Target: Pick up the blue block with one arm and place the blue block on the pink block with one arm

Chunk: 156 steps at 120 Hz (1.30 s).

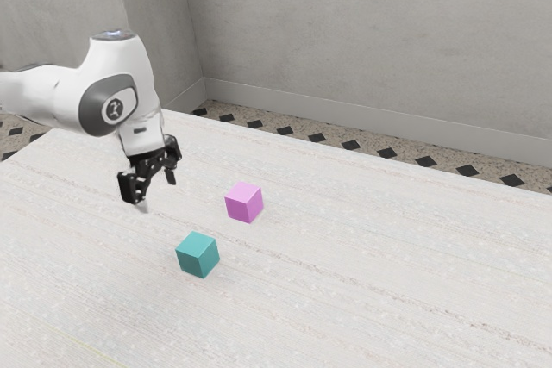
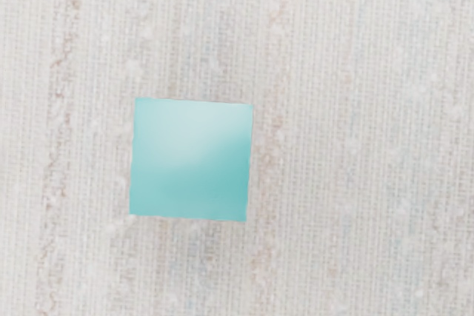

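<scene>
While grey walls and a diamond-patterned floor back the pale grained bench, the blue block sits flat on it, a cube with no long axis, near the pink block; the claw hangs released, empty

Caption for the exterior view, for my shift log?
Open gripper hangs over the table, toward the exterior view's left of the blue block and pink block, which sit apart.

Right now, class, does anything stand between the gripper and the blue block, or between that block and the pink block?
Nothing visible does. The open gripper hangs empty above the table, with only air down to the blue block. Only bare table separates it from the pink block, which stands apart with its top free.
</scene>
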### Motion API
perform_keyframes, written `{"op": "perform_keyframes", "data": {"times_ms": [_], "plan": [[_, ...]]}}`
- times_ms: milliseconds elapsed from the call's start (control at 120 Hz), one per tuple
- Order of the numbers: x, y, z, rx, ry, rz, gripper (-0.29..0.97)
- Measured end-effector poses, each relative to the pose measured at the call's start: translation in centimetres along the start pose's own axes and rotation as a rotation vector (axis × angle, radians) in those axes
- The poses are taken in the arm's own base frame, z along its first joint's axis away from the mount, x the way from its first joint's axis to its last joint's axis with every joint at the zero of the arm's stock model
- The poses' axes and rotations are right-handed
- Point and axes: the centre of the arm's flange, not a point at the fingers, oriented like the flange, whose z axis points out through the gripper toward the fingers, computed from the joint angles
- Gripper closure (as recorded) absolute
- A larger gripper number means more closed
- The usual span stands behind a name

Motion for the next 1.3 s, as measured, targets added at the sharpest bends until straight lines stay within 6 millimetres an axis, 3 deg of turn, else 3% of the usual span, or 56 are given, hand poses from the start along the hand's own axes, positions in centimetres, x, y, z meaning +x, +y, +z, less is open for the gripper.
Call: {"op": "perform_keyframes", "data": {"times_ms": [92,358,667,1125,1242,1300], "plan": [[-0.2,-1.2,1.1,0.027,0.019,0.045,0.00],[0.0,-1.4,6.4,0.041,0.052,0.126,0.00],[2.6,-2.4,11.0,0.032,0.084,0.202,0.00],[2.3,-2.6,16.1,-0.009,0.139,0.168,0.00],[2.2,-2.7,16.6,-0.009,0.140,0.169,0.00],[2.2,-2.7,16.6,-0.005,0.140,0.169,0.07]]}}
